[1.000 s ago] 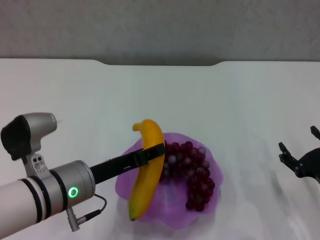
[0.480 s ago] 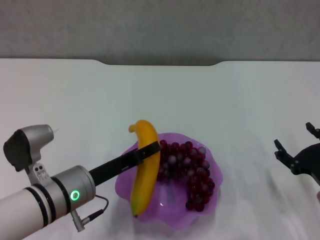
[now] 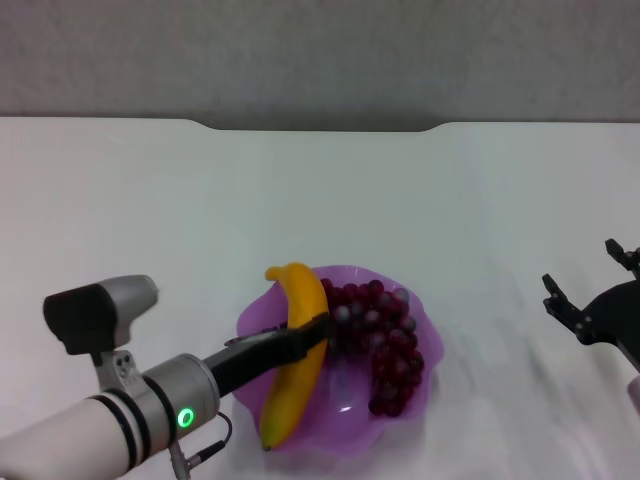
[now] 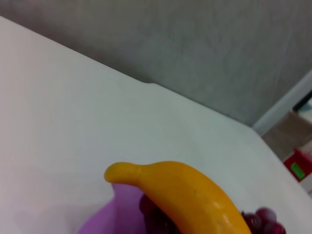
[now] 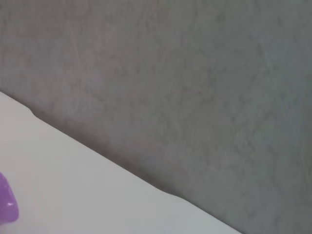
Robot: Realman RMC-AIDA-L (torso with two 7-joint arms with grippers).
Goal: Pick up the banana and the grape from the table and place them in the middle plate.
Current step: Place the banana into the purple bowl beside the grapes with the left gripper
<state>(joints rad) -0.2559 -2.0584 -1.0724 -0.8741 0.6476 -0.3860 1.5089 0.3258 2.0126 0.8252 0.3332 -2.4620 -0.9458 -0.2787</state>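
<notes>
The left gripper is clamped on the banana, its dark fingers crossing the fruit about midway along its length, with the arm reaching in from the seven o'clock corner of the head view. The banana lies over the nine o'clock half of the plate, running roughly from twelve to six o'clock: its stem end sits near the rim at about eleven o'clock and its lower tip reaches the rim near seven o'clock. Whether the fruit rests on the dish or is held just above it cannot be told. The grapes lie inside the plate on its three o'clock half, just beside the banana and touching it near the gripper, the bunch trailing toward five o'clock. The plate sits on the white table, a little toward six o'clock from the middle of the view. In the left wrist view the banana fills the near field, with the purple rim and a few grapes showing beneath it. The right gripper hangs over the table at about three o'clock, well apart from the plate, its fingers spread and holding nothing. The right wrist view shows only a sliver of the purple rim at one edge, plus table and a grey wall.
</notes>
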